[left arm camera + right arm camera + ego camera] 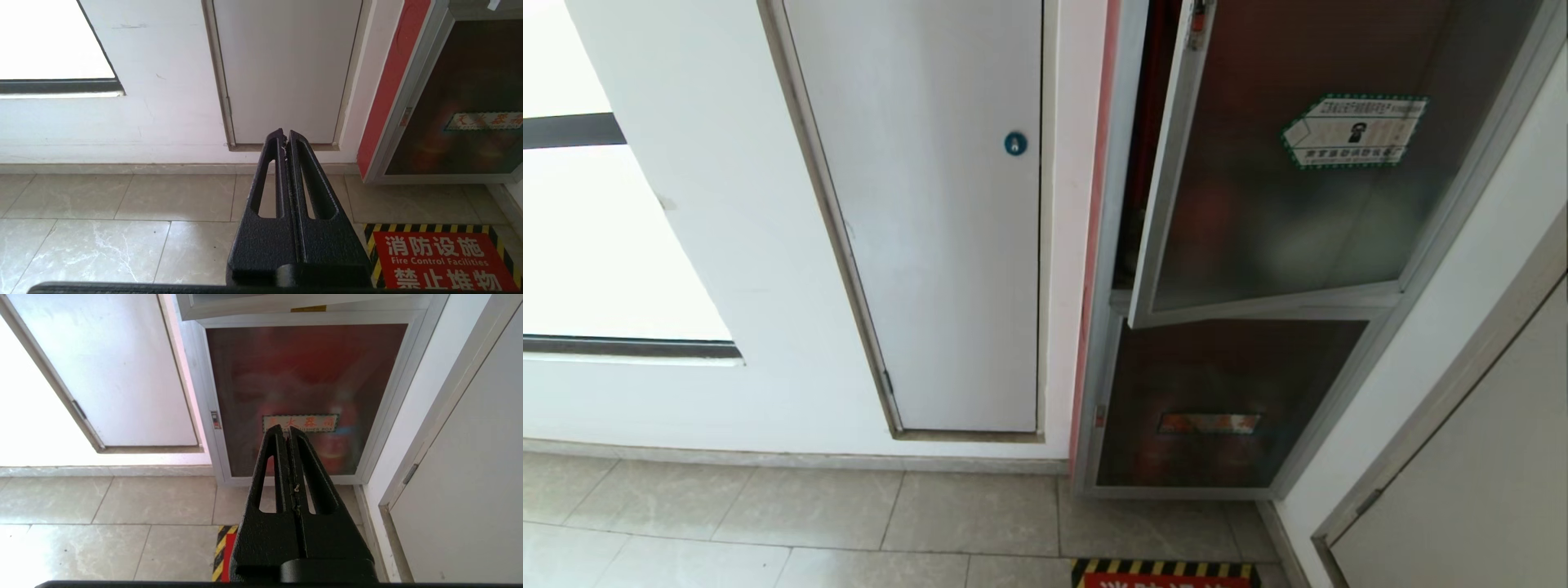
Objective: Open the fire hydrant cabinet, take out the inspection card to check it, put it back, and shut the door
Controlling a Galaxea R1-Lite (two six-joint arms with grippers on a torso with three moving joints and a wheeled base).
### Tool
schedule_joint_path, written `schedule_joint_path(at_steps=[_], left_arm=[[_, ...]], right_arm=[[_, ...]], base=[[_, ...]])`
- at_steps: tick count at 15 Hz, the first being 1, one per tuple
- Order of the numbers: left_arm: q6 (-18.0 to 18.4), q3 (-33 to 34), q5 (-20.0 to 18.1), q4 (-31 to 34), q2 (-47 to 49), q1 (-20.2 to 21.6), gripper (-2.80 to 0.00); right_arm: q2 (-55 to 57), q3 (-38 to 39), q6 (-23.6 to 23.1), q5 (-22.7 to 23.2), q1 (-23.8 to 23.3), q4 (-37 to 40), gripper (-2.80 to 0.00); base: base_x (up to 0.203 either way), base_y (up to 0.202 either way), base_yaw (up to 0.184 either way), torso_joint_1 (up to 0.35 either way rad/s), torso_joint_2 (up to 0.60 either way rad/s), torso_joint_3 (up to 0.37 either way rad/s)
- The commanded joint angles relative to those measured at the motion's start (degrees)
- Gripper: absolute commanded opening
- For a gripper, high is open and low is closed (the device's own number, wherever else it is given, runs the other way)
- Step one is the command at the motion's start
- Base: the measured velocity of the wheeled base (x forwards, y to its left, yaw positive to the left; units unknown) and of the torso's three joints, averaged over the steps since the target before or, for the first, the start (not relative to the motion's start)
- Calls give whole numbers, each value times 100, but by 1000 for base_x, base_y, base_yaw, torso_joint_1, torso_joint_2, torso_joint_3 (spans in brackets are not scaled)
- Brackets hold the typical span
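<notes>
The fire hydrant cabinet (1104, 269) stands in the wall at the right of the head view, silver-framed with red showing inside. Its door (1282, 204), dark tinted glass with a green-edged hexagonal sticker (1354, 131), hangs slightly ajar, its latch edge swung out from the frame, a small red latch (1198, 18) at its top. The inspection card is hidden. Neither arm shows in the head view. My left gripper (284, 134) is shut and empty, held low over the floor facing the white panel. My right gripper (285, 429) is shut and empty, facing the lower glass panel.
A plain white panel (931, 212) with a blue round lock (1015, 144) is left of the cabinet. Below the door sits a shorter dark glass panel (1217, 408) with a red label (300, 422). A red floor sign (441, 261) lies before it. Another white door (1486, 457) stands at the right.
</notes>
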Motion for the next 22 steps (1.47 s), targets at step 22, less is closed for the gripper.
schedule_joint_path(at_steps=[22], left_arm=[[-8,0,-3,0,4,2,-280]], right_arm=[[10,7,-80,19,0,1,-280]], base=[[193,0,0,4,2,1]])
